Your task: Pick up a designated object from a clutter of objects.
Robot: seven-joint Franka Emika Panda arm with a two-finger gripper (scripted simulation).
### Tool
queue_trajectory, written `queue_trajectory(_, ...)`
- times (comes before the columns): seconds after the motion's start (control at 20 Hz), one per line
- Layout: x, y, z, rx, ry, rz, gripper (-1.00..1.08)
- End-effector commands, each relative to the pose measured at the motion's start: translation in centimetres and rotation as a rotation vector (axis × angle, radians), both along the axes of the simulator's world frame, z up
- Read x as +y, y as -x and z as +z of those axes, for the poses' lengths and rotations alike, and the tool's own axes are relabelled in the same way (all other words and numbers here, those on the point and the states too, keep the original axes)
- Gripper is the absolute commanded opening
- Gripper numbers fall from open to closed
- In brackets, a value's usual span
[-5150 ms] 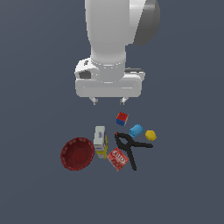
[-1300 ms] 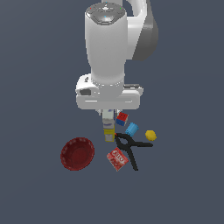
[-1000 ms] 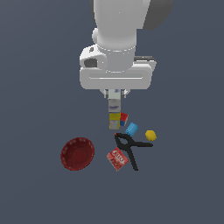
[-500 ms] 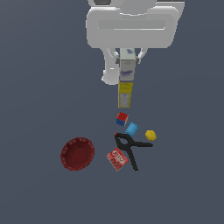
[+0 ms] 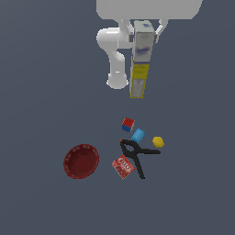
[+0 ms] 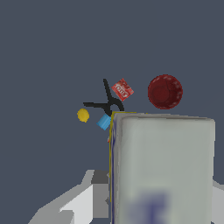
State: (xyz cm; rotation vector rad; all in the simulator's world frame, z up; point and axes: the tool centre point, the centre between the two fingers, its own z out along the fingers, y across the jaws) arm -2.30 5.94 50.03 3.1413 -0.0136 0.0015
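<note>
The tool is clamped on the carton, which has risen clear of the desk since a moment ago and hangs yellow end down, well above the remaining clutter. The pick looks essentially achieved.

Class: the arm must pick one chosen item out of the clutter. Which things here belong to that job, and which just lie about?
Job: carton, claw shut on it.
Lying about: bowl, clamp, red box, cube, blue block, yellow lump.
</note>
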Motion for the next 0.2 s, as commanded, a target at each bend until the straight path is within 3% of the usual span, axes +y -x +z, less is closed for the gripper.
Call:
queue_trajectory(0.0, 0.19, 0.14, 0.62, 0.001, 0.000, 0.000, -1.00)
queue_trajectory(0.15, 0.27, 0.18, 0.84, 0.001, 0.000, 0.000, -1.00)
